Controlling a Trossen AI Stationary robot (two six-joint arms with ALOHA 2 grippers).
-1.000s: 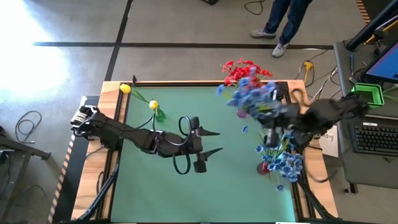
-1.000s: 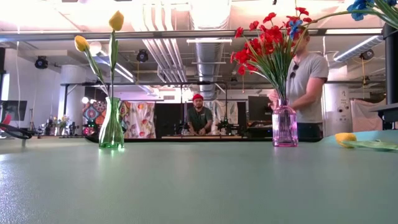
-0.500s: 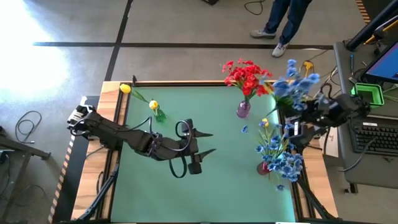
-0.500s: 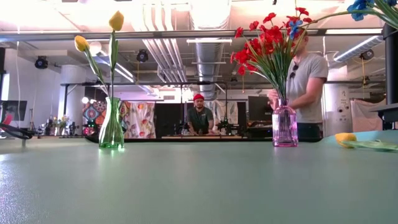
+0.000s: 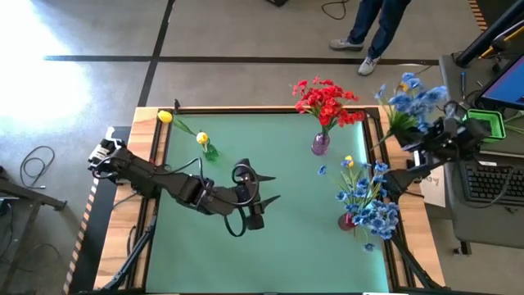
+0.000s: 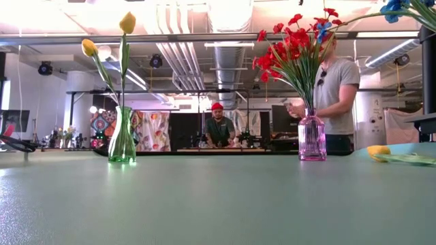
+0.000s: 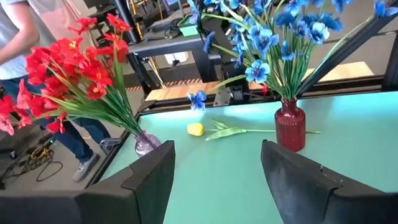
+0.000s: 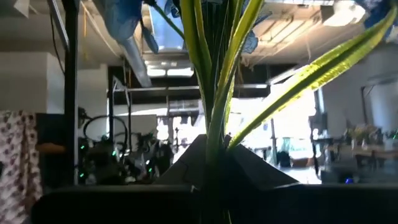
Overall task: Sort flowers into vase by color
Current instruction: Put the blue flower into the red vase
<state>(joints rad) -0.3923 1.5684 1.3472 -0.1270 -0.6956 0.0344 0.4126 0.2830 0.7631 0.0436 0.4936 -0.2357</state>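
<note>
My right gripper (image 5: pixel 427 139) is past the table's right edge, shut on a bunch of blue flowers (image 5: pixel 413 98); in its wrist view the green stems (image 8: pixel 211 93) rise from between the fingers. My left gripper (image 5: pixel 274 187) stands open and holding nothing above the middle of the table, facing right. Red flowers stand in a pink vase (image 5: pixel 319 146) at the far side, blue flowers in a red vase (image 5: pixel 349 220) at the near right, and yellow flowers in a green vase (image 5: pixel 210 151) at the far left. One yellow flower (image 7: pixel 196 129) lies flat on the table. My right gripper pinches the blue flowers' stems (image 8: pixel 210 146) low down, between its two fingers. Stems and long leaves stand out beyond the fingertips, and the blooms (image 5: pixel 413 98) sit above and beyond the gripper. The bunch is lifted clear, off the table's right side.
A blue blossom (image 5: pixel 322 170) hangs over the mat near the pink vase, on a long stem from the red vase. A person stands past the far edge (image 5: pixel 377 24), and another sits farther back in the low view (image 6: pixel 218 129). A keyboard and a green bin (image 5: pixel 483 123) are beside the right arm.
My right gripper has carried the blue bunch from above the pink vase toward the table's right edge and past it, staying shut on the stems. My left gripper has edged a little toward the table's left, still open.
</note>
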